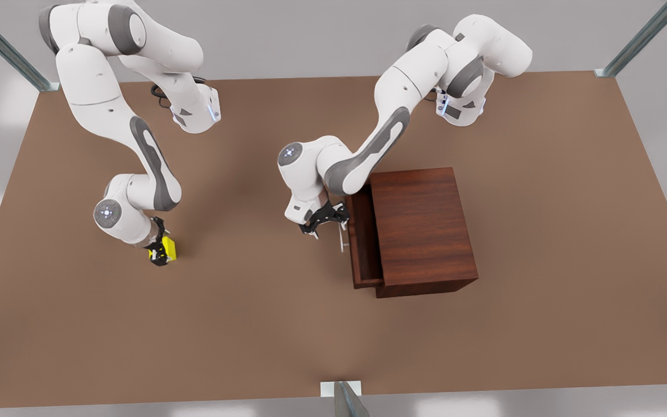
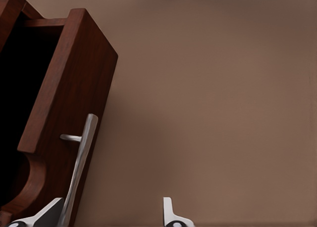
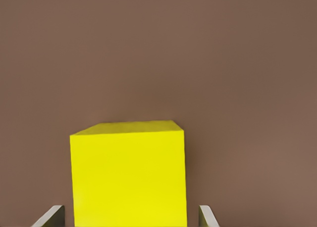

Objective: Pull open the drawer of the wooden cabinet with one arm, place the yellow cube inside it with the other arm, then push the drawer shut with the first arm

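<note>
Front view: the left gripper (image 1: pixel 326 223) sits at the handle (image 1: pixel 342 237) of the drawer (image 1: pixel 363 246), which stands partly out of the cabinet (image 1: pixel 423 229). The right gripper (image 1: pixel 160 250) straddles the cube (image 1: pixel 168 248) on the table (image 1: pixel 252 324), well apart from the cabinet.

Left wrist view: fingers (image 2: pixel 171 214) spread, the handle (image 2: pixel 79 172) just inside one of them.

Right wrist view: the cube (image 3: pixel 129 175) sits between spread fingers (image 3: pixel 208 217); contact cannot be told.

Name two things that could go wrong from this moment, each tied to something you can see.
1. The left gripper is open beside the handle, not clamped on it, and the drawer is only partly out; the cube may not fit the narrow gap.
2. The right gripper straddles the cube with fingers apart from its sides; lifting before closing would leave it on the table.
</note>
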`<act>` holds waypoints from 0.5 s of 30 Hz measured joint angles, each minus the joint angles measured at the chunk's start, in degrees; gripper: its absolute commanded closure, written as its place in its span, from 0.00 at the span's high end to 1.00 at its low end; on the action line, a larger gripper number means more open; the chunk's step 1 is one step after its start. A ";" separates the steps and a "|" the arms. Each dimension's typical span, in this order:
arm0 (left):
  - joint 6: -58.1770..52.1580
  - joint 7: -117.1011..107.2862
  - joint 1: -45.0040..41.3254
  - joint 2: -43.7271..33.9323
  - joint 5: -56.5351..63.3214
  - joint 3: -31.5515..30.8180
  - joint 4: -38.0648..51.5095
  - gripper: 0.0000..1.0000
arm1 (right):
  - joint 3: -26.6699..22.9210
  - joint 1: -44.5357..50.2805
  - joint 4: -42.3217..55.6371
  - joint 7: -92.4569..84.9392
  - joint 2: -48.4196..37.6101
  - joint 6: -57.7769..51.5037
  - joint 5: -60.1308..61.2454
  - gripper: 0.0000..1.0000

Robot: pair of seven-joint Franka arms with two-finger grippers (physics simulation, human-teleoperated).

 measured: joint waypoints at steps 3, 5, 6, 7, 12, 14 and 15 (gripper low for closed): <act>0.16 -0.34 -0.73 0.51 0.46 0.53 0.67 1.00 | -0.15 -0.48 0.16 0.14 0.77 0.66 -0.64 1.00; 0.07 -0.55 -1.31 0.71 0.73 1.05 0.98 1.00 | -0.17 -0.62 0.19 0.22 1.21 1.12 -0.91 1.00; 0.01 -0.65 -1.49 0.74 0.81 1.21 1.06 1.00 | -0.15 -0.66 0.20 0.26 1.45 1.36 -1.00 1.00; -0.04 -0.74 -1.65 0.75 0.88 1.34 1.11 1.00 | -0.15 -0.67 0.24 0.29 1.69 1.59 -1.07 1.00; -0.59 -1.16 -2.51 2.14 1.03 1.68 3.63 1.00 | -0.22 -1.06 0.66 0.45 2.31 2.33 -1.54 1.00; -0.84 -1.32 -2.69 2.55 1.08 1.79 4.28 1.00 | -0.25 -1.60 0.79 0.49 2.45 2.49 -2.01 1.00; -0.95 -1.39 -2.75 2.66 1.12 1.83 4.45 1.00 | -0.26 -1.73 0.85 0.52 2.51 2.55 -2.17 1.00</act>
